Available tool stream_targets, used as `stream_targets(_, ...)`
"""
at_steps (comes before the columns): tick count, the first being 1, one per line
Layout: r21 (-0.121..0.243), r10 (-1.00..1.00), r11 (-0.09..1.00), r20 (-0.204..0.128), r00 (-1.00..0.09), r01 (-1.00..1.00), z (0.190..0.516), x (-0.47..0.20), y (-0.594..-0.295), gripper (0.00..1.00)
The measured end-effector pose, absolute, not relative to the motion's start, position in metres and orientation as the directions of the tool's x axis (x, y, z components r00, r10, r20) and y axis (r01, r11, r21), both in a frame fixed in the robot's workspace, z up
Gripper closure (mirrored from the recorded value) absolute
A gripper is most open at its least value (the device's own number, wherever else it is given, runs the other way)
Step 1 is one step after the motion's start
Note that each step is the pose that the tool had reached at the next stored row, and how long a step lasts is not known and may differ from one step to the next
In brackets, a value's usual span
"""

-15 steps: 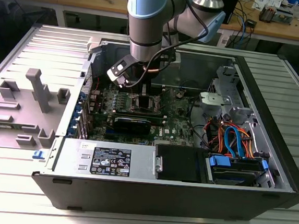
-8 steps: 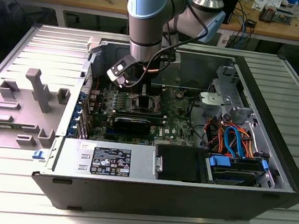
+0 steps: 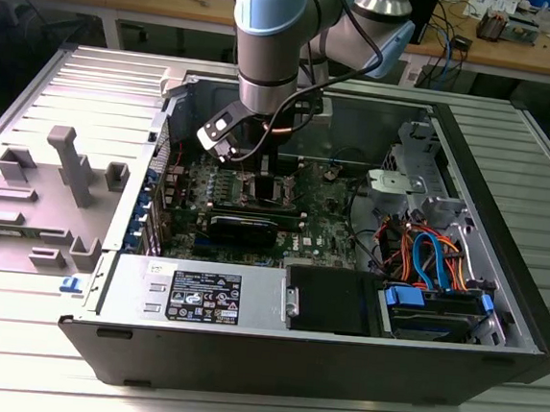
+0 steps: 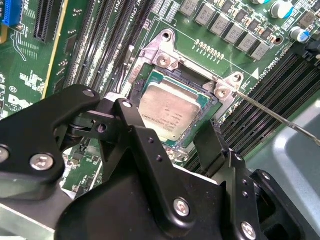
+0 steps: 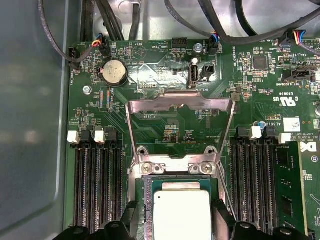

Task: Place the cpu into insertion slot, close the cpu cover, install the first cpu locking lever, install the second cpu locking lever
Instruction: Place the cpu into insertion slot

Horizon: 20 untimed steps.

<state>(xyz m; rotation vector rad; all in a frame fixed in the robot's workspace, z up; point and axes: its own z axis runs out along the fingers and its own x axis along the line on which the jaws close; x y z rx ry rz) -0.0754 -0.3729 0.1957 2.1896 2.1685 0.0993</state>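
The cpu [image 5: 181, 216], a flat square with a dull silver top, lies in the insertion slot [image 5: 145, 186] on the green motherboard. In the second wrist view the cpu [image 4: 170, 111] sits level inside the slot's silvery rim [image 4: 165, 56]. My gripper [image 5: 174, 224] is open. Its black fingers [image 4: 131, 125] stand on either side of the chip with small gaps. The cpu cover [image 5: 181, 101], a thin metal frame with a big window, is flipped back away from the slot. A thin wire locking lever [image 4: 270, 113] sticks out beside the slot, unlatched. In the exterior view the gripper [image 3: 259, 171] hangs low over the board.
Long black memory slots [image 5: 97, 185] flank the socket on both sides. A round coin cell [image 5: 113, 73] and black cables [image 5: 220, 25] lie beyond the cover. The open case wall [image 3: 276, 307], a drive bay and coloured cables [image 3: 425, 258] ring the board.
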Motion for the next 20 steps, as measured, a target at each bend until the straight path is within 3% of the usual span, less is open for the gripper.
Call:
stream_targets(16,0.087,1.0,-0.01,0.005,0.009,0.996,0.1949,-0.0753,-0.3716,0.31)
stream_targets(20,0.087,1.0,-0.01,0.005,0.009,0.996,0.1949,-0.0753,-0.3717,0.38)
